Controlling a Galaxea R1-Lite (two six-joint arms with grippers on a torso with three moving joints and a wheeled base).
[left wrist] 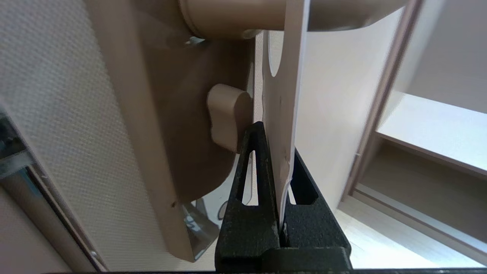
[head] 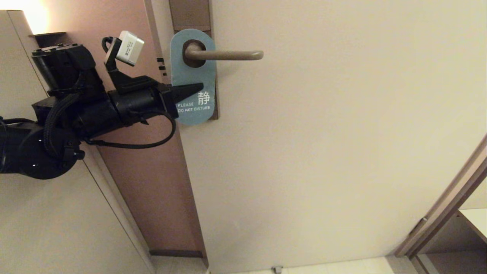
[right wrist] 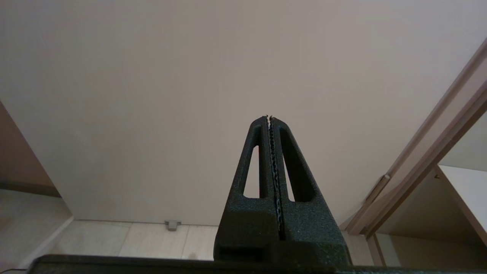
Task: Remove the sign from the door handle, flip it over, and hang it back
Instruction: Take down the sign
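Hanging blue face outward on the slim beige-bronze lever door handle [head: 224, 55], by its oval hole, is the flat rounded-end card sign [head: 192, 110]. The black left gripper [head: 198, 88] is clamping the sign's edge just below that handle. The right gripper [right wrist: 269, 118] is resting pressed together and empty, facing the cream door [right wrist: 190, 76].

The left hand [head: 198, 88] covers part of the sign [head: 192, 82]. The sign hides most of the lock plate [head: 190, 15], whose top the head view cuts off. The right hand [right wrist: 269, 118] is outside the head view.
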